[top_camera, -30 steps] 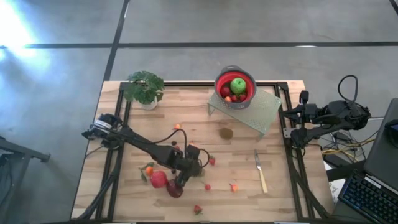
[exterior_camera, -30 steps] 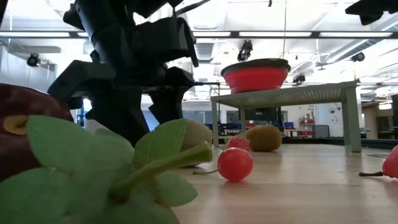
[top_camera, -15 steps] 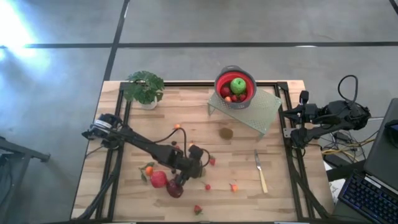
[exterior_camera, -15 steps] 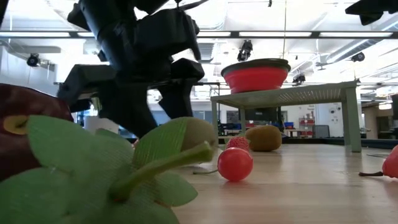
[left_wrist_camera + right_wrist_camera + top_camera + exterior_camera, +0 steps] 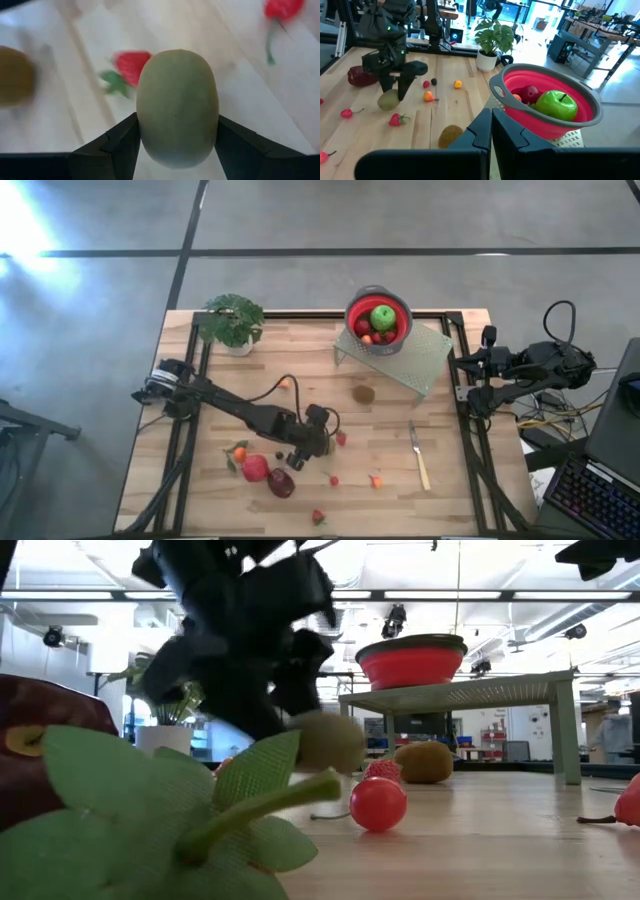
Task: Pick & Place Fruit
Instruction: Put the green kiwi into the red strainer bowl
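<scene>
Kiwi (image 5: 177, 107), one piece, greenish-brown, oval: we find it clamped between the two fingers (image 5: 112, 145) of the left end effector (image 5: 308, 448), lifted clear of the wooden surface (image 5: 450, 480) near its middle front. In the low view the same kiwi (image 5: 328, 741) hangs under the dark arm, above the boards.

Loose fruit we count on the surface: a second brown kiwi (image 5: 364, 393) beside the mesh stand (image 5: 425, 360); a red apple (image 5: 255, 468) touching a maroon plum-like piece (image 5: 281, 483) just in front of the left end effector; a small orange piece (image 5: 239, 453) beside the apple; strawberries (image 5: 318, 517) (tiny, scattered along the front).

Already stored: a green apple (image 5: 382, 317) and red pieces in the red bowl (image 5: 352, 308), which sits on the mesh stand at the back right.

Other items: a potted plant (image 5: 232, 321) at the back left corner; a pale-handled knife (image 5: 420, 456) lying right of centre.

Right end effector (image 5: 491, 131): closed on nothing, parked above the surface, just inside its right edge.
</scene>
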Robot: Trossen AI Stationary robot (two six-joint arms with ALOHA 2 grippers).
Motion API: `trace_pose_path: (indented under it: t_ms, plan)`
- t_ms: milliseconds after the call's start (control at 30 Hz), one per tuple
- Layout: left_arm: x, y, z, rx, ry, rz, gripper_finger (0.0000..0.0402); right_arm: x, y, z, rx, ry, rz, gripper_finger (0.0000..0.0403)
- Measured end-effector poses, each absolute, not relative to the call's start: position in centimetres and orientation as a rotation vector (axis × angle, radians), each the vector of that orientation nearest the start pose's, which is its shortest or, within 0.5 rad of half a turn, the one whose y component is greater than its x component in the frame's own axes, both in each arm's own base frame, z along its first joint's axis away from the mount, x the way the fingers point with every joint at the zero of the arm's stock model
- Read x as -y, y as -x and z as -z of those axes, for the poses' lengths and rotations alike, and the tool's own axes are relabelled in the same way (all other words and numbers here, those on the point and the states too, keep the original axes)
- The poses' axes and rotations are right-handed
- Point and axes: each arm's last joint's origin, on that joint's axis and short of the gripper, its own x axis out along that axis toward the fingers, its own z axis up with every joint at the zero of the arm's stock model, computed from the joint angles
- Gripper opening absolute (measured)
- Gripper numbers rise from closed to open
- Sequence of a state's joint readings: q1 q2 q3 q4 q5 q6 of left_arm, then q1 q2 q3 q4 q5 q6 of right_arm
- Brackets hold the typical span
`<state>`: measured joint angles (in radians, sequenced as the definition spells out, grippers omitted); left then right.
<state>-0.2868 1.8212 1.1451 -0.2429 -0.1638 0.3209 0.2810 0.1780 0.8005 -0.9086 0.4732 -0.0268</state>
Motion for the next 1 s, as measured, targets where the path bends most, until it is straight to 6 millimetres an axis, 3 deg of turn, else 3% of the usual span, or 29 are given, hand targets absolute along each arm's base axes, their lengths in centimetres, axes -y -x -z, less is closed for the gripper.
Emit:
trace_pose_path:
  t_ms: [333, 700, 833, 1000]
  plan:
    - [8.2, -34.9, -22.5, -0.767, -0.427, 0.208, 0.0228, 0.9, -1.8, -31.7, -0.251, 0.126, 0.188, 0.0008]
    - [4.4, -33.9, -27.0, -0.624, -0.276, 0.165, 0.0227, 0.5, -3.0, -34.9, 0.133, -0.029, 0.194, 0.0008]
    - [3.0, -33.8, -28.3, -0.553, -0.212, 0.132, 0.0227, 0.1, -4.4, -35.3, 0.201, -0.097, 0.19, 0.0008]
    - [1.9, -34.1, -29.2, -0.471, -0.146, 0.101, 0.0227, -0.8, -7.6, -34.8, 0.101, -0.04, 0.193, 0.0009]
